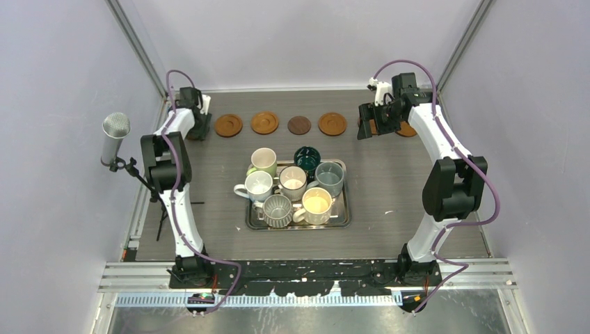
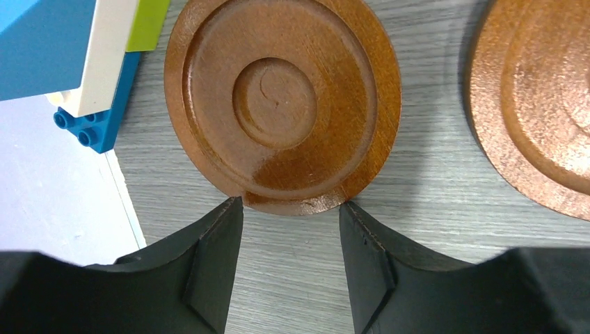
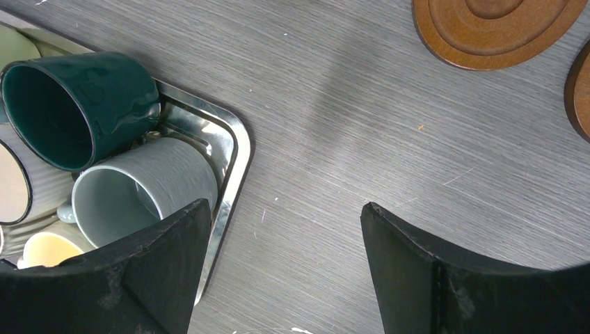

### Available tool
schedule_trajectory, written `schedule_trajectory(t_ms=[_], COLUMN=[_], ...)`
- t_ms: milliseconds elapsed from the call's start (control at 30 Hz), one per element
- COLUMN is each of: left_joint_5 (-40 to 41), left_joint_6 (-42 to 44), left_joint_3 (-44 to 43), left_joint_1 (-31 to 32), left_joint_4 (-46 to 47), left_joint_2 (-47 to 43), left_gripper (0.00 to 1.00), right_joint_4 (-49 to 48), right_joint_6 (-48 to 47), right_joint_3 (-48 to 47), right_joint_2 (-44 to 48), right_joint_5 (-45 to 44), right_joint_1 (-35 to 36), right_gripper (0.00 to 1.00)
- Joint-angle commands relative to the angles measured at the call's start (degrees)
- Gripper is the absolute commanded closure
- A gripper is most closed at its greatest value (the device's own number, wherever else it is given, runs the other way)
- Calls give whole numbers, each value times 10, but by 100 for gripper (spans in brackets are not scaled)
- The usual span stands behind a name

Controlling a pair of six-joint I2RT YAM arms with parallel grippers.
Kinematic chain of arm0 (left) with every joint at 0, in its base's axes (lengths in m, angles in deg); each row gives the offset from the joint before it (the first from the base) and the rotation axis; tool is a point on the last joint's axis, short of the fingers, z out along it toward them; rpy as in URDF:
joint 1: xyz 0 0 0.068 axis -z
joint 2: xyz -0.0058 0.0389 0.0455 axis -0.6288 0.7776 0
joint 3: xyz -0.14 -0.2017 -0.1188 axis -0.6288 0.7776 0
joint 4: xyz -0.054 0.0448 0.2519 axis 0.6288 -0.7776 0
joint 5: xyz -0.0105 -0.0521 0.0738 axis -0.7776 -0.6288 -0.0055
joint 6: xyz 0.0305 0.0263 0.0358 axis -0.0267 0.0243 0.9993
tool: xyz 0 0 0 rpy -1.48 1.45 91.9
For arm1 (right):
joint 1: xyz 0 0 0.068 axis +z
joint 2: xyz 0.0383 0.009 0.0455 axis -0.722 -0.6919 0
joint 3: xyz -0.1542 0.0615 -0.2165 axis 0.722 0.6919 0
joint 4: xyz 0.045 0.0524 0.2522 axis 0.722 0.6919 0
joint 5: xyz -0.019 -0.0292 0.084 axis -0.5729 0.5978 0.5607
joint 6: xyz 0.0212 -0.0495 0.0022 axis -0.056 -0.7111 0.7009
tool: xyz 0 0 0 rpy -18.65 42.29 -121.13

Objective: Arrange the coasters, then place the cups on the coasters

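Note:
Several coasters lie in a row at the back: orange-brown coasters (image 1: 228,125) (image 1: 264,122) (image 1: 332,124) and a dark brown one (image 1: 299,124). My left gripper (image 1: 198,128) (image 2: 291,207) is open at the row's left end. Its fingertips (image 2: 235,206) touch the near rim of another orange-brown coaster (image 2: 282,104), with bare table between the jaws. My right gripper (image 1: 370,128) (image 3: 285,206) hangs open over bare table and partly hides two more coasters (image 1: 406,130) at the right end. Several cups stand on the steel tray (image 1: 298,225), among them a teal cup (image 3: 83,104) and a grey-blue cup (image 3: 139,195).
Blue, white and green toy blocks (image 2: 90,62) sit just left of the leftmost coaster, at the table's edge. A microphone on a stand (image 1: 115,139) rises beside the left arm. The tray's corner (image 3: 236,146) lies close to my right gripper's left finger.

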Motion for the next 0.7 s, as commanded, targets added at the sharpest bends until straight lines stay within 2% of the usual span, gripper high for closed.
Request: schedule_trajectory(t_ms=[0,200,333,433,533,667], left_joint_5=[1,-19,-66,-145,-259,-376], left_joint_6=[-7,3,22,56,132,271], left_joint_3=[-28,-34,-14,13,49,82], left_joint_1=[-10,-10,-10,-12,-19,-24], left_joint_4=[8,9,1,-41,-119,-264], left_joint_2=[9,4,-36,-88,-152,-217], left_gripper=[45,44,38,28,18,14], right_joint_4=[-11,-11,-10,-10,-9,-10], right_joint_6=[9,10,10,6,4,6], right_joint_3=[-7,-7,-6,0,9,10], right_joint_2=[7,6,8,14,18,15], right_joint_5=[-2,1,1,-2,-2,7], right_joint_1=[-2,-2,-2,-2,-2,-2], right_gripper=[17,17,17,17,17,17])
